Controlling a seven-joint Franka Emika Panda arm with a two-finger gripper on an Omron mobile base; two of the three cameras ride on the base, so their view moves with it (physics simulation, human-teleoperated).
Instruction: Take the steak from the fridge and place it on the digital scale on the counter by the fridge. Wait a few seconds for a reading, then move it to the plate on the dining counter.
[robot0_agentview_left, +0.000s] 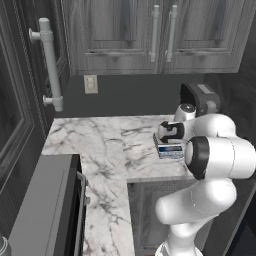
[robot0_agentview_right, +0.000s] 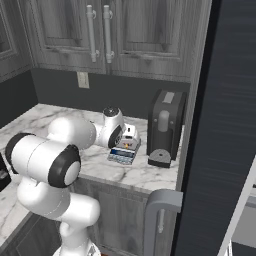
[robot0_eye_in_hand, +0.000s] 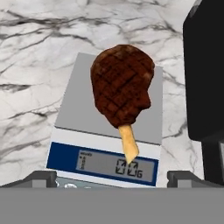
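The steak (robot0_eye_in_hand: 122, 83), a dark red-brown lump with a pale bone end, lies flat on the digital scale (robot0_eye_in_hand: 76, 113). That end reaches over the blue display strip. The scale (robot0_agentview_left: 170, 150) (robot0_agentview_right: 122, 153) sits on the white marble counter (robot0_agentview_left: 110, 145) (robot0_agentview_right: 142, 175). My gripper (robot0_eye_in_hand: 114, 177) hangs open just above it, its fingertips (robot0_eye_in_hand: 41, 177) wide apart on either side of the display and touching nothing. In the right base view the hand (robot0_agentview_right: 130, 134) hovers over the scale. The black fridge (robot0_agentview_right: 227, 115) rises at the right.
A tall black boxy appliance (robot0_agentview_right: 165, 125) (robot0_agentview_left: 200, 97) (robot0_eye_in_hand: 205, 70) stands close beside the scale on its fridge side. Grey wall cupboards (robot0_agentview_left: 150, 35) hang above the counter. A dark panel with a long grey handle (robot0_agentview_left: 50, 65) borders the counter's left end.
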